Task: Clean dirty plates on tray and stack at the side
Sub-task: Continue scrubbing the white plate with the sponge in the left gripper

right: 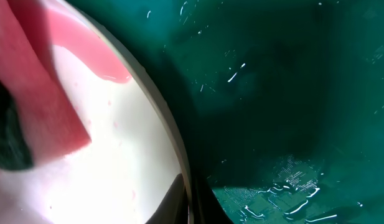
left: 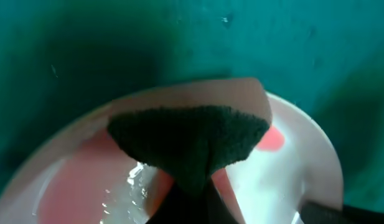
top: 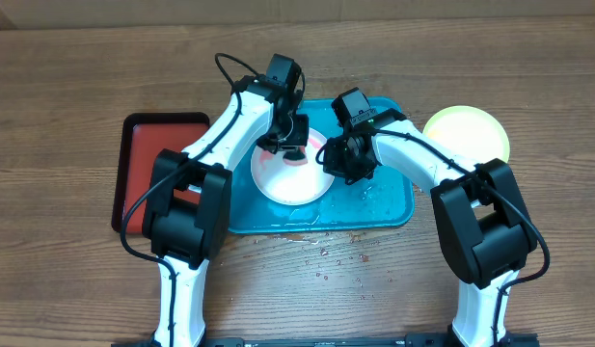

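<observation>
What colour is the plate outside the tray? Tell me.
Yellow-green plate; overhead view shows it best.

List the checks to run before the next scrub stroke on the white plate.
1. Sponge held in left gripper: ok.
2. Sponge touching white plate: ok.
3. Right gripper at the plate's rim: ok; firm clamp: cannot tell.
4. Plate inside blue tray: ok.
5. Plate clean: not ok, red smears remain.
6. Yellow-green plate off the tray, at its right side: ok.
</observation>
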Robot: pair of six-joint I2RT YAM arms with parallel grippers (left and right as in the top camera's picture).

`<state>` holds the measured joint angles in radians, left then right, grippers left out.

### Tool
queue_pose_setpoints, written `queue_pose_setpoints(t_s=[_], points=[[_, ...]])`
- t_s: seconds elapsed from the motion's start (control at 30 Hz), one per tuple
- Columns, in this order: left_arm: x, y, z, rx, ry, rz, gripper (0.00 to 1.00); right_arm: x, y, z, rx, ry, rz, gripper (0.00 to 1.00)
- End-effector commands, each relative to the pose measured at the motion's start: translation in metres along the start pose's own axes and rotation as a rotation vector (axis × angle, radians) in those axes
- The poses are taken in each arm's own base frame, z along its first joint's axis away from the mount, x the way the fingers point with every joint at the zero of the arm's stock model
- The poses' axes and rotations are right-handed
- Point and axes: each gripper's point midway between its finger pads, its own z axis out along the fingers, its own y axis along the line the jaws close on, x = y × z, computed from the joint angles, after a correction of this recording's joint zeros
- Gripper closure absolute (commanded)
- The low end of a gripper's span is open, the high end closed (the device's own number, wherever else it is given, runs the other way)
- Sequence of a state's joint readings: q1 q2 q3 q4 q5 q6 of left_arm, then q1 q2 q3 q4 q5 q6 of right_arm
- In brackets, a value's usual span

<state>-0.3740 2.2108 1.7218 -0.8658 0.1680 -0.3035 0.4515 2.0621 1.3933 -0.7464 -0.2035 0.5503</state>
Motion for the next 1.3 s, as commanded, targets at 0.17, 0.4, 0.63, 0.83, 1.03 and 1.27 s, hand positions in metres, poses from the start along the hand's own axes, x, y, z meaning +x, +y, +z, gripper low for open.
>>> queue_pose_setpoints(t_s=[0.17, 0.4, 0.63, 0.83, 1.03, 1.27], points=[[-0.008, 0.045, -0.001, -0.271, -0.058, 0.009, 0.96, 0.01, -0.014, 0.017, 0.061, 0.03, 0.007, 0.96], [0.043, 0.006, 0.002, -0.022, 0.18, 0.038, 0.96, 0.009, -0.014, 0.017, 0.059, 0.028, 0.007, 0.96], [0.062, -0.028, -0.005, 0.196, 0.266, 0.084, 0.96, 0.009, -0.014, 0.017, 0.059, 0.028, 0.007, 0.96], [0.045, -0.033, -0.002, 0.212, 0.195, 0.107, 0.96, 0.009, -0.014, 0.017, 0.06, 0.028, 0.007, 0.96], [0.006, -0.014, 0.006, 0.072, 0.028, 0.146, 0.96, 0.009, -0.014, 0.017, 0.059, 0.028, 0.007, 0.96], [-0.006, 0.076, -0.012, -0.455, -0.086, -0.075, 0.96, 0.009, -0.014, 0.017, 0.059, 0.028, 0.007, 0.96]])
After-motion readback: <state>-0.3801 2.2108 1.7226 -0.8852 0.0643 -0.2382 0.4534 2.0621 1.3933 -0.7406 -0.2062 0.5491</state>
